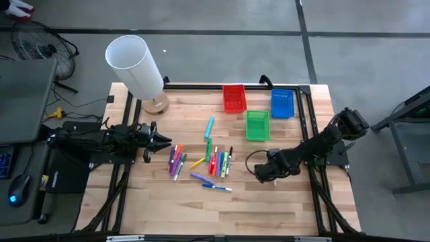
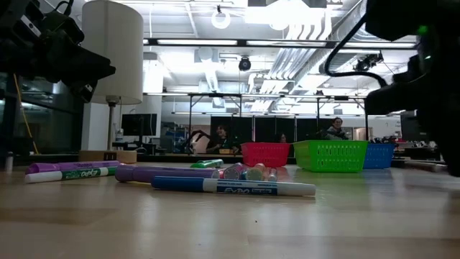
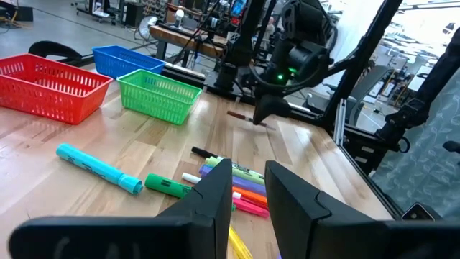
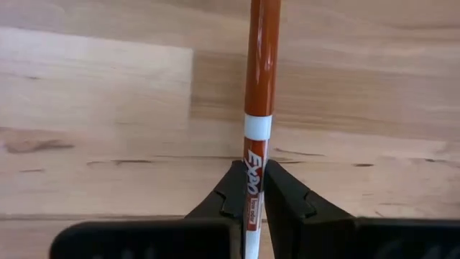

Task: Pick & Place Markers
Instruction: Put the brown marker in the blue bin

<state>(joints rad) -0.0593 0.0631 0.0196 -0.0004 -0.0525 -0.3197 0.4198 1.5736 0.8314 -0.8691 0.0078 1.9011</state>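
Several markers (image 1: 213, 161) in mixed colours lie loose on the wooden table's middle; a teal one (image 1: 209, 126) lies apart toward the far side, and a blue-capped one (image 2: 230, 187) lies nearest in the low view. My left gripper (image 1: 161, 141) hovers open just left of the pile, fingers (image 3: 215, 194) pointing toward it. My right gripper (image 1: 262, 173) is to the right of the pile, shut on a red-brown marker (image 4: 260, 65). The red tray (image 1: 234, 98), green tray (image 1: 257, 125) and blue tray (image 1: 283, 103) stand at the far right. My right gripper pinches the red-brown marker between its two fingers on the white, labelled barrel (image 4: 253, 162), near that end. The fingers come from above, pointing down. The capped end (image 3: 241, 116) sticks out sideways from the fingertips, nearly level and apparently clear of the table.
A white-shaded lamp (image 1: 136, 65) on a round wooden base stands at the table's far left corner. A black frame rail (image 1: 306, 101) runs along the right side. Bare wood lies along the near edge. People sit in the room far behind.
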